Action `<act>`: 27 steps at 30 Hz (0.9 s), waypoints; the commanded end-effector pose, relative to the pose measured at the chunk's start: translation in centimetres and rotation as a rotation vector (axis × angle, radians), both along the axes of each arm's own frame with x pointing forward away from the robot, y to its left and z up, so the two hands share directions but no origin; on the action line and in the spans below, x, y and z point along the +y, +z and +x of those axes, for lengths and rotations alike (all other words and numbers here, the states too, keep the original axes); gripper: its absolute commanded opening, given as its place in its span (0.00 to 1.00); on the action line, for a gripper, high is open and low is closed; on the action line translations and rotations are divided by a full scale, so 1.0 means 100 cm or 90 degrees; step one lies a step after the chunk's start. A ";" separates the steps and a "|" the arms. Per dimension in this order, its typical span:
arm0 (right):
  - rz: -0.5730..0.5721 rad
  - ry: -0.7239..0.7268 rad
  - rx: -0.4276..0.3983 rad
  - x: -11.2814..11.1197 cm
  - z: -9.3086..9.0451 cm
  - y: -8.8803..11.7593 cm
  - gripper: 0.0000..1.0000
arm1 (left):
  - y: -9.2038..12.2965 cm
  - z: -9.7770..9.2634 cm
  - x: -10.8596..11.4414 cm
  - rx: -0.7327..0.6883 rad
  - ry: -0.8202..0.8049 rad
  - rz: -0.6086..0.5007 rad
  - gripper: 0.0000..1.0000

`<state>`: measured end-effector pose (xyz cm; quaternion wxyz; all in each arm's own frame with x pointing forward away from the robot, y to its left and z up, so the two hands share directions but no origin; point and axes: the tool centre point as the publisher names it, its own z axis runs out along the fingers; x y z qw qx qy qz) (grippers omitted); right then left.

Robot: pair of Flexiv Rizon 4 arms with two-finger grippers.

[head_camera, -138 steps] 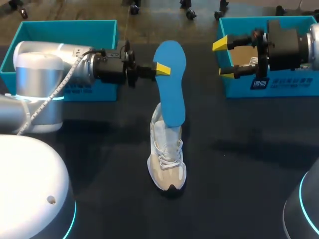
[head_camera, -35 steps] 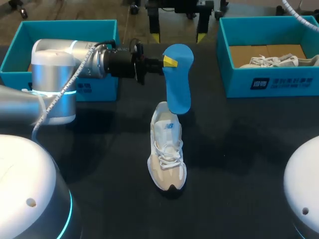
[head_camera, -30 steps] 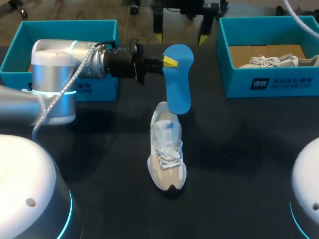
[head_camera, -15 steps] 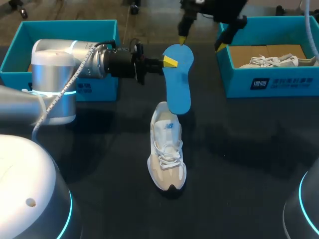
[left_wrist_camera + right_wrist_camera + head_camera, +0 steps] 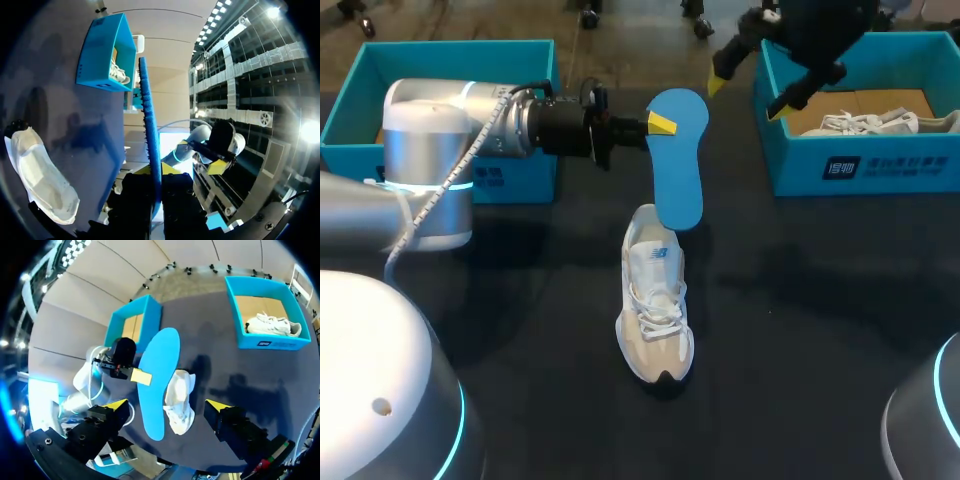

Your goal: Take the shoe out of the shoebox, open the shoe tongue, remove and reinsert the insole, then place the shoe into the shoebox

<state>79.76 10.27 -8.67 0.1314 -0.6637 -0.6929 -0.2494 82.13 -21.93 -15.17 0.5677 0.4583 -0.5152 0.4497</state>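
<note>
A pale laced shoe [image 5: 656, 305] stands on the dark table, toe towards me. Above its heel hangs the blue insole [image 5: 678, 160], with my left gripper [image 5: 660, 124] shut on its upper edge. In the left wrist view the insole [image 5: 149, 125] shows edge-on between the left gripper [image 5: 153, 175]'s fingers, the shoe [image 5: 40, 175] off to one side. My right gripper [image 5: 750, 88] is open, high over the table's far side near the right shoebox [image 5: 860, 170]. The right gripper [image 5: 166, 405] looks down on the insole [image 5: 157, 380], the shoe [image 5: 181, 400] and the left gripper [image 5: 135, 375].
The right blue shoebox [image 5: 267, 342] holds a second pale shoe [image 5: 865, 122] on brown cardboard. A left blue shoebox [image 5: 450, 70] stands behind my left arm. My right arm [image 5: 220, 150] shows beyond the insole in the left wrist view.
My right gripper has swung from the far middle towards the right shoebox and turned, still open. The left gripper, the insole and the shoe have stayed put.
</note>
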 end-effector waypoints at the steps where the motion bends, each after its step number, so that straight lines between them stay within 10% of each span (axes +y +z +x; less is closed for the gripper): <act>1: 0.256 0.029 -0.020 -0.008 -0.008 -0.013 1.00 | 0.000 0.000 0.000 0.000 -0.001 0.002 0.00; 27: 0.453 0.055 -0.008 -0.023 0.001 -0.057 1.00 | 0.000 0.000 0.000 0.000 -0.001 0.002 0.00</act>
